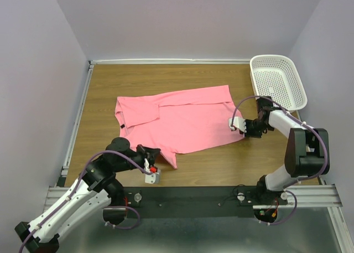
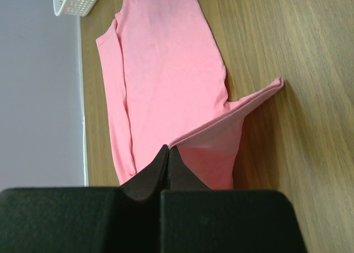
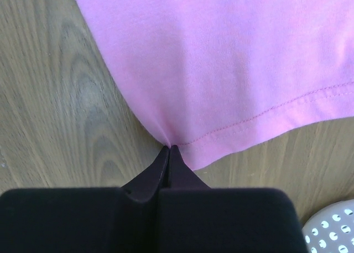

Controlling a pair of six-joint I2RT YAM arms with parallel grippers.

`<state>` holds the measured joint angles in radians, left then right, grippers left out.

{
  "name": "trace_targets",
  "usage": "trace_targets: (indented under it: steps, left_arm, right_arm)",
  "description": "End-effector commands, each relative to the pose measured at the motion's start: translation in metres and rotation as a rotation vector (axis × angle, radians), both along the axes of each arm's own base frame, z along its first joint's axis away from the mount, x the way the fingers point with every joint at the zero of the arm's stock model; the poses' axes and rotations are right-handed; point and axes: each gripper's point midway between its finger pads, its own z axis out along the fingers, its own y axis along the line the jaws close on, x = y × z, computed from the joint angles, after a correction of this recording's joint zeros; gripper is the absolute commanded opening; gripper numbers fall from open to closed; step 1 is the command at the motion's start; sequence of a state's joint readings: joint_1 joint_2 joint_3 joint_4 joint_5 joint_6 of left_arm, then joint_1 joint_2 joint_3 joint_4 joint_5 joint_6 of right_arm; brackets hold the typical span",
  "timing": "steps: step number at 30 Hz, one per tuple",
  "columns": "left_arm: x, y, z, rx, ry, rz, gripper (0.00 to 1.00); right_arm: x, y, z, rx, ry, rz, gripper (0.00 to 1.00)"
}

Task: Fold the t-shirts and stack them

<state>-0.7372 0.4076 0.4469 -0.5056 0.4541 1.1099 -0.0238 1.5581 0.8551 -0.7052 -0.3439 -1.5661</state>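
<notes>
One salmon-pink t-shirt [image 1: 182, 120] lies spread on the wooden table, with a sleeve folded over at its left end. My left gripper [image 1: 159, 151] is at the shirt's near-left edge. In the left wrist view that gripper [image 2: 168, 149] is shut on a fold of the t-shirt [image 2: 166, 70], and the pinched cloth rises off the wood to the right. My right gripper [image 1: 243, 133] is at the shirt's near-right corner. In the right wrist view the right gripper [image 3: 170, 148] is shut on the stitched hem of the t-shirt [image 3: 232, 59], and the cloth puckers at the tips.
A white mesh basket [image 1: 276, 78] stands at the back right of the table, behind the right arm. The basket [image 2: 77, 1] shows at the top of the left wrist view, and a corner of the basket [image 3: 332, 231] at the bottom right of the right wrist view. Walls close the table's back and sides.
</notes>
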Motion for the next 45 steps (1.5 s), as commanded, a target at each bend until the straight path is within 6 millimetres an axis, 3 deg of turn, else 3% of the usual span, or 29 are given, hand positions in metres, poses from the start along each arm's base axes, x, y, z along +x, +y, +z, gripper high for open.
trace_targets:
  steps: [1,7,16,24,45]
  left_arm:
    - [0.001,-0.004,0.019,-0.061,-0.012,0.012,0.0]
    - [0.007,-0.005,0.03,-0.098,-0.014,0.046,0.0]
    - [0.014,0.0,0.042,-0.142,-0.03,0.106,0.0]
    - [0.022,0.004,0.064,-0.223,-0.087,0.163,0.0]
    - [0.063,0.019,0.088,-0.361,-0.115,0.415,0.0]
  right_arm:
    - [-0.026,-0.01,-0.012,-0.027,0.138,-0.05,0.01]
    - [-0.014,0.002,0.004,0.052,0.128,-0.092,0.01]
    - [0.022,0.014,0.034,0.141,0.072,-0.137,0.01]
    - [0.039,0.017,0.038,0.166,0.075,-0.158,0.01]
    - [0.091,0.024,0.038,0.236,0.09,-0.241,0.0]
